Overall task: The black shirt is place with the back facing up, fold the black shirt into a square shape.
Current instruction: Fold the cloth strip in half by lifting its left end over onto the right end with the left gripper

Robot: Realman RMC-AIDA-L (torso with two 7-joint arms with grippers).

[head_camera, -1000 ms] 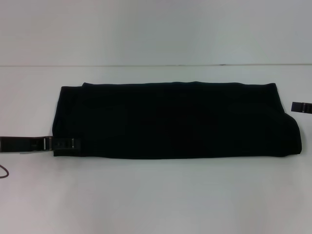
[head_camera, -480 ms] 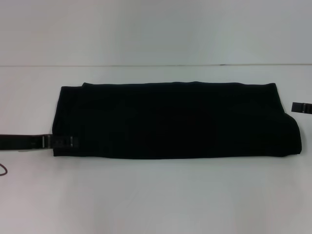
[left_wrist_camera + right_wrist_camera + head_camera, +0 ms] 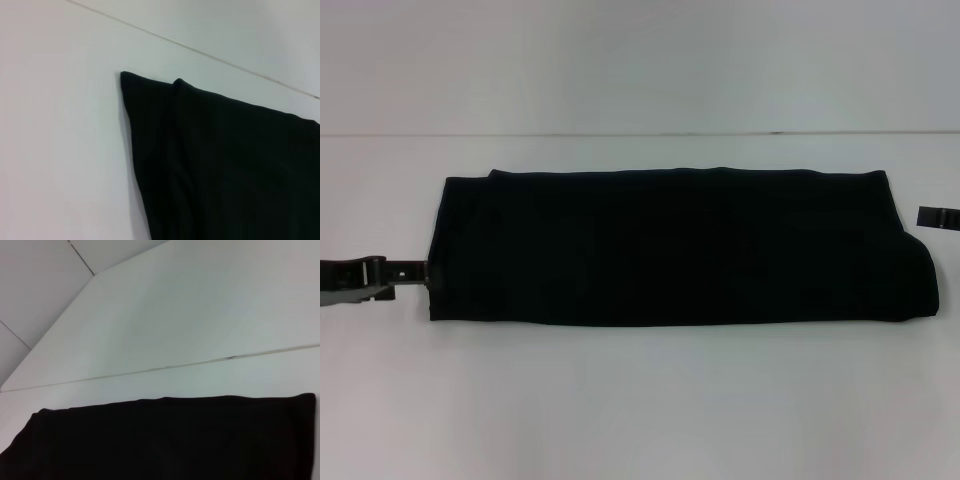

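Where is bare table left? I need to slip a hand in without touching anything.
Free: the wide strip of white table nearer the robot than the black shirt, and a narrower strip beyond it. Crowded: the shirt's ends, with the left gripper hovering above one and the right gripper beside the other.

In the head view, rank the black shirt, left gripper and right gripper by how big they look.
1. black shirt, by far the largest, a long folded band across the table.
2. left gripper, at the shirt's left edge.
3. right gripper, smallest, though the frame edge cuts it off, so that ranking is unsure.
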